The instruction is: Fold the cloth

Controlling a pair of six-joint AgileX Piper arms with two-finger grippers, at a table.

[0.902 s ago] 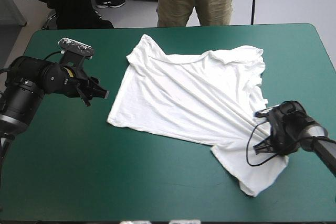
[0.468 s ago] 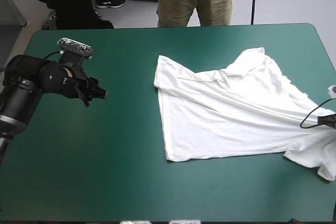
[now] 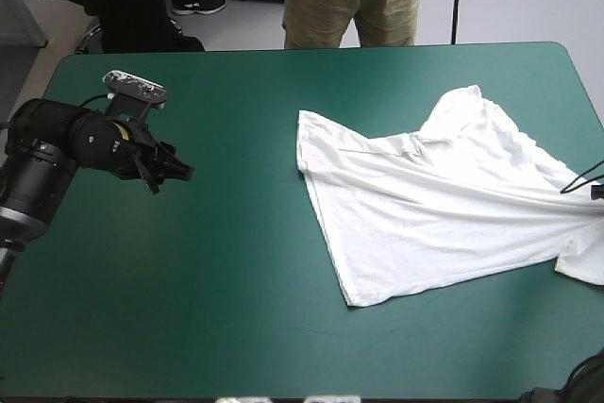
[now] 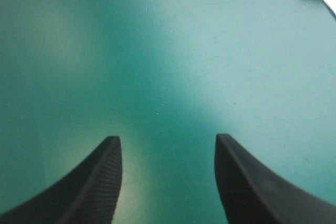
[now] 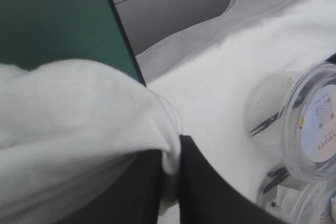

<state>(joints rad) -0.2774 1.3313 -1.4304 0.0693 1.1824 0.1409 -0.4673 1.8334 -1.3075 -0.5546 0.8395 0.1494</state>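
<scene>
Currently right tool (image 5: pixel 172 149) grips the T-shirt (image 3: pixel 444 205); left tool (image 4: pixel 168 148) open. Risk: pulling rightward could drag it off the counter (image 3: pixel 236 318).

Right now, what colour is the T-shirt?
The T-shirt is white; the high view shows it best.

Plain white T-shirt (image 3: pixel 444 205), teal-green cover (image 3: pixel 236 280) (left tool (image 4: pixel 167 137) fingers (image 4: pixel 100 182) black).

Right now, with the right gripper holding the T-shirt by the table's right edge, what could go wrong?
1. The T-shirt reaches the right edge of the table; more pull could drag it off.
2. The right gripper pinches only a small bunched fold, which might slip.
3. The left gripper is open, away from the T-shirt, so nothing anchors it.
</scene>
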